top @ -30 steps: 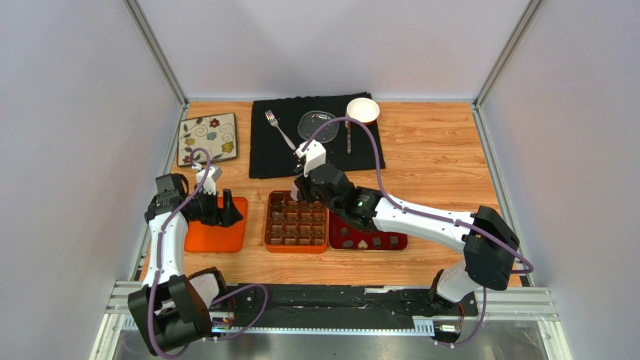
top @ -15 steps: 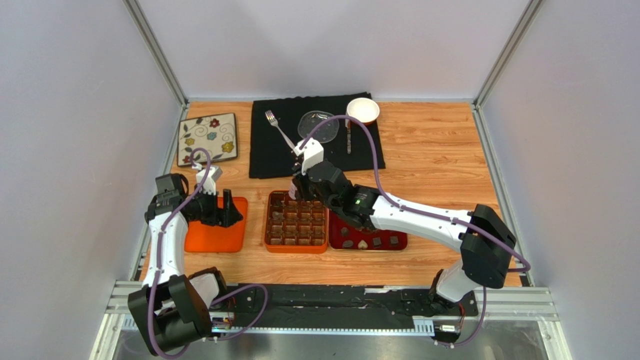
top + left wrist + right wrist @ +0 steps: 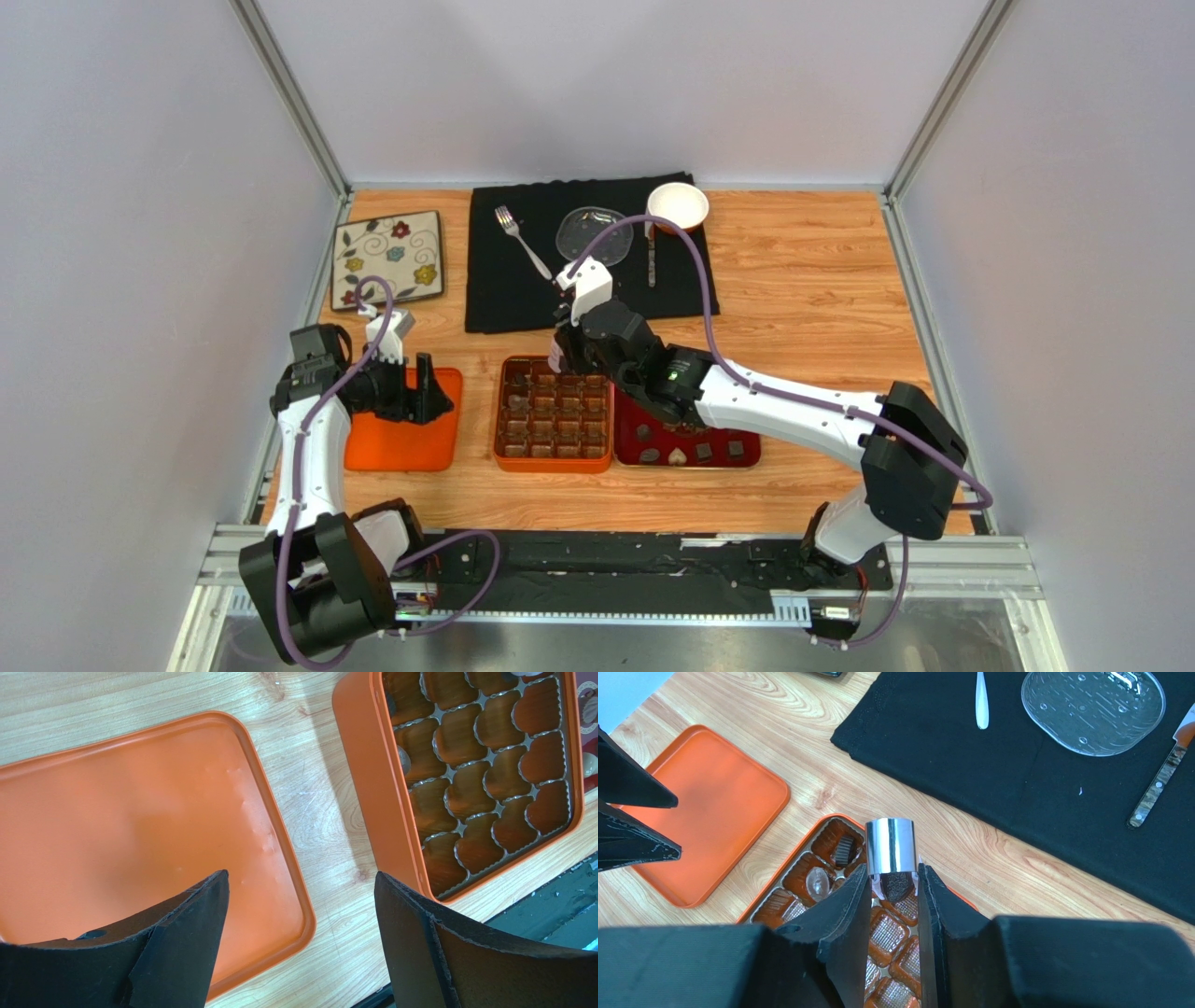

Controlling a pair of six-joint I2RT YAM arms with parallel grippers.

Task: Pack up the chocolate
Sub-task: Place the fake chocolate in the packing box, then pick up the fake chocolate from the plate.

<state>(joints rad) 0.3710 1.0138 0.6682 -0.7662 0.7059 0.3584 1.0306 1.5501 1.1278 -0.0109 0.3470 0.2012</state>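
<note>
Right gripper pinching a chocolate piece above the orange box.
Its jaws sit narrow; left gripper gapes wide, empty, over the orange lid.

Brown chocolate, orange box, black cloth

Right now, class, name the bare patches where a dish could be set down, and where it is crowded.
Bare wood: the table right of the black cloth and the red tray, out to its edge. Crowded: the centre, with the right gripper over the orange box beside the tray; the left gripper hangs over the orange lid.
</note>
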